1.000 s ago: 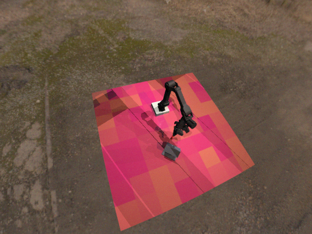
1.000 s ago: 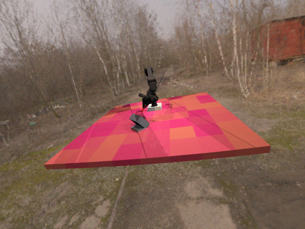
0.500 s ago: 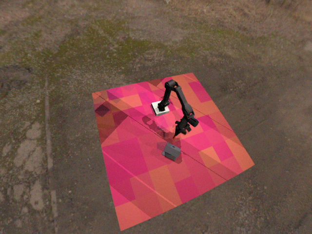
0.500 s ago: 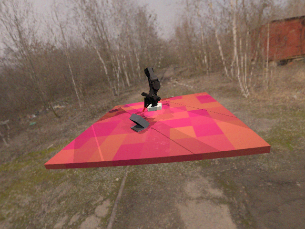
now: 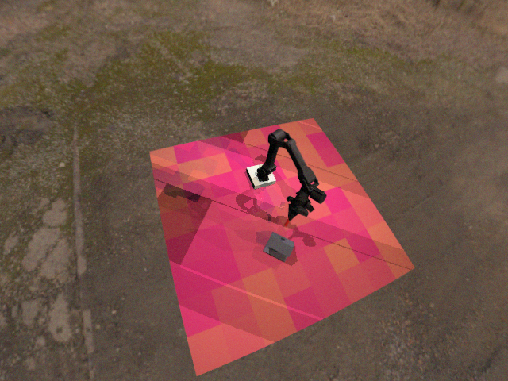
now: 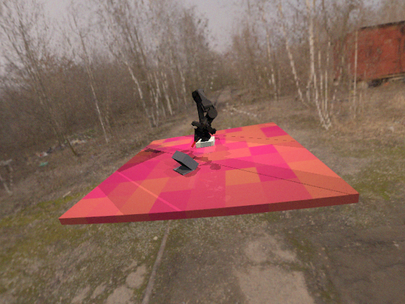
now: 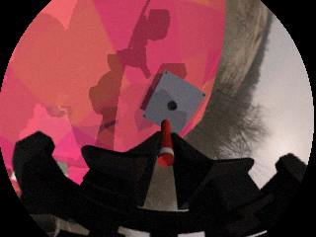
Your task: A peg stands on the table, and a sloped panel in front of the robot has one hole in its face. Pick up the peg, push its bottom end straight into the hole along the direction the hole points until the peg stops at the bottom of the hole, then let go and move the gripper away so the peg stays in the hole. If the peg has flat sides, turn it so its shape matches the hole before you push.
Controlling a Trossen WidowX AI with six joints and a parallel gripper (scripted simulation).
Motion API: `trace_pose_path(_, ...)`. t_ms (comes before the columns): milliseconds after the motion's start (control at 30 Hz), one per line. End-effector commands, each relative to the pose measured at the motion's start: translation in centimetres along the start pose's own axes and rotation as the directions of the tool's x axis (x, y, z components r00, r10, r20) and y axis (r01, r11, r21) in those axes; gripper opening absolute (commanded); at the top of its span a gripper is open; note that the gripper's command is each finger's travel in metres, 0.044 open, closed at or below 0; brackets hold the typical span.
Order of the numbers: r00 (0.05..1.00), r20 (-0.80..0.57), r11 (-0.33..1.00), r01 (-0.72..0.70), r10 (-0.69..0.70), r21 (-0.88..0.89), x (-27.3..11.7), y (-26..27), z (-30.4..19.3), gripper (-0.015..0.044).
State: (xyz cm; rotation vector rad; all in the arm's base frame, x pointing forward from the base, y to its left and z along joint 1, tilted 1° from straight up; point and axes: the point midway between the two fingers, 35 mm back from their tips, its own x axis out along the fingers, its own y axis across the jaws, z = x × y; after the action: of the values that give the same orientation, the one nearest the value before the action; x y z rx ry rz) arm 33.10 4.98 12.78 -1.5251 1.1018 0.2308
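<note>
My gripper point(image 5: 289, 217) point(image 6: 195, 139) point(image 7: 165, 134) is shut on the red peg point(image 5: 286, 223) point(image 6: 193, 144) point(image 7: 166, 130). The peg has a pale band near one end and looks round; it is held tilted, in the air. The grey sloped panel point(image 5: 281, 244) point(image 6: 185, 159) point(image 7: 185, 95) stands on the table. Its round dark hole point(image 7: 172, 105) shows in the wrist view, just beyond the peg's far end. The peg is outside the hole and apart from the panel. In the exterior view the panel's face is turned away and the hole is hidden.
The table point(image 5: 229, 320) point(image 6: 202, 209) has a pink and orange patchwork top with shadows across it. The arm's white base point(image 5: 256, 182) point(image 6: 205, 143) stands behind the panel. Small dark dots mark the corners of the panel's face.
</note>
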Motion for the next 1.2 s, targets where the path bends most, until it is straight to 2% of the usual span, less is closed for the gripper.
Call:
trace_pose_path(0, 1.000, -0.005, 0.999, 0.021, -0.021, -0.025, -0.2, 0.2, 0.2, 0.0000)
trace_pose_path(1167, 0.995, 0.009, 0.991, 0.101, -0.101, -0.088, 3.1, -0.4, 1.5, 0.0000)
